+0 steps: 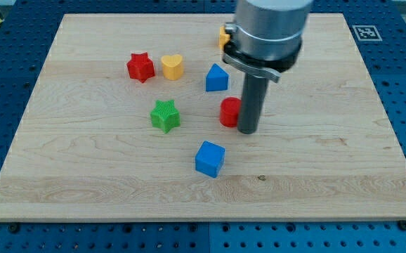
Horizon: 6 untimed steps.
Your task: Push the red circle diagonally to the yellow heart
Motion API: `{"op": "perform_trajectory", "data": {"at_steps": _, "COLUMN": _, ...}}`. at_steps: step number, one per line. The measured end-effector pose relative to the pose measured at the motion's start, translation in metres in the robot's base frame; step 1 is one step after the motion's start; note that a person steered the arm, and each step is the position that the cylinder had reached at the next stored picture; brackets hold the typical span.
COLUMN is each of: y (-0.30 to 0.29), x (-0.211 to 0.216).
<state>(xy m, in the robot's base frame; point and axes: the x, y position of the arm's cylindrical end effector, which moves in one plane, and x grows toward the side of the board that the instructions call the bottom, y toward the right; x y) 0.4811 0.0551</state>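
Observation:
The red circle (229, 112) lies near the middle of the wooden board (83, 176), partly hidden by my rod. My tip (248, 131) rests on the board touching the red circle's right side. The yellow heart (172, 67) lies up and to the left of the red circle, next to a red star (140, 67) on its left. A blue block with a pointed top (217, 77) stands between the red circle and the yellow heart, just above the circle.
A green star (165, 115) lies left of the red circle. A blue cube (210, 158) lies below it. A yellow block (223, 35) shows partly behind the arm's body at the view's top.

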Motion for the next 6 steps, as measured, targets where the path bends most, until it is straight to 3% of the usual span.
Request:
{"op": "perform_trajectory", "data": {"at_steps": 3, "y": -0.023, "x": -0.032}}
{"op": "perform_trajectory", "data": {"at_steps": 6, "y": 0.005, "x": -0.07}}
